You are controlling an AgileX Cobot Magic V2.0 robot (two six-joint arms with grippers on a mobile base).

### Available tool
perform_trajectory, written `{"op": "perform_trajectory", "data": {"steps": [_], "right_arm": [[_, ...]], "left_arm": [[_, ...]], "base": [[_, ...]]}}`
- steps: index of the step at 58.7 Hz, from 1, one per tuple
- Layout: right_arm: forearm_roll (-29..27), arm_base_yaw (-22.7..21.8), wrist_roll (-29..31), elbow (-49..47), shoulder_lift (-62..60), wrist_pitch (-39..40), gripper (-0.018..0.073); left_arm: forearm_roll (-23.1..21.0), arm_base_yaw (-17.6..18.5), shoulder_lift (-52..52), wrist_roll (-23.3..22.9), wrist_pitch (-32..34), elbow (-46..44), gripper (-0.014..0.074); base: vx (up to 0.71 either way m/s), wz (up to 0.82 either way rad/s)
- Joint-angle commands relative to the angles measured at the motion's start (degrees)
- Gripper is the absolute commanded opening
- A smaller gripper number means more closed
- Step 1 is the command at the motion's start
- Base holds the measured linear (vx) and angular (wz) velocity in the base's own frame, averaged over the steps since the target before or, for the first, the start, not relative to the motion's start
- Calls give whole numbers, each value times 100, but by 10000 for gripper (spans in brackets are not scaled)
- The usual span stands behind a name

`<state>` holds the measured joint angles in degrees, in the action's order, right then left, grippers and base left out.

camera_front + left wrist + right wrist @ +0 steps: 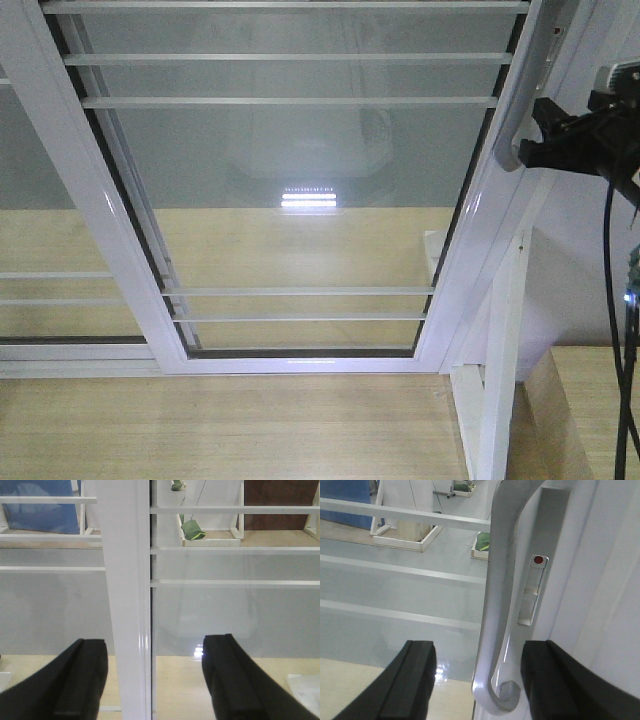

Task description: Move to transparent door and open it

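The transparent door (300, 170) fills the front view, a glass panel in a glossy white frame with thin white bars. Its curved silver-grey handle (528, 95) sits on the right stile. My right gripper (560, 140) is at the handle's lower end. In the right wrist view the handle (497, 605) stands between the open black fingers (410, 680), with no contact visible. A small latch with a red dot (532, 590) is beside it. My left gripper (155, 680) is open, its jaws either side of a white frame stile (127, 605), not gripping it.
A second white-framed glass panel (50, 250) without a handle overlaps on the left. A white post (500, 400) and a wooden surface (580, 410) stand at the lower right. Light wood flooring (220, 430) lies below the door track. White frames show beyond the glass (210, 535).
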<state>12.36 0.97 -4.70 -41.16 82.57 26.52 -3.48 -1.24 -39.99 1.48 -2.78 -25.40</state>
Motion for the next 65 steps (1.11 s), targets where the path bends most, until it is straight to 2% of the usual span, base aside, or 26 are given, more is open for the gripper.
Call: {"op": "perform_trajectory", "data": {"steps": [1,34,53,65], "right_arm": [[23,-22,15,-564,236,580,456],[-248,-22,21,-2351,1917,667,453],[-103,137,-4,-2449,2001,671,321],[-109,461,19,-2449,2001,671,321]], "left_arm": [[-60,29,1,-38,481,-191,534],[-60,29,1,-38,476,-191,535],[-60,29,1,-38,476,-191,535],[-60,29,-1,-38,464,-191,535]], "base": [[0,0],[0,0],[0,0],[0,0]]}}
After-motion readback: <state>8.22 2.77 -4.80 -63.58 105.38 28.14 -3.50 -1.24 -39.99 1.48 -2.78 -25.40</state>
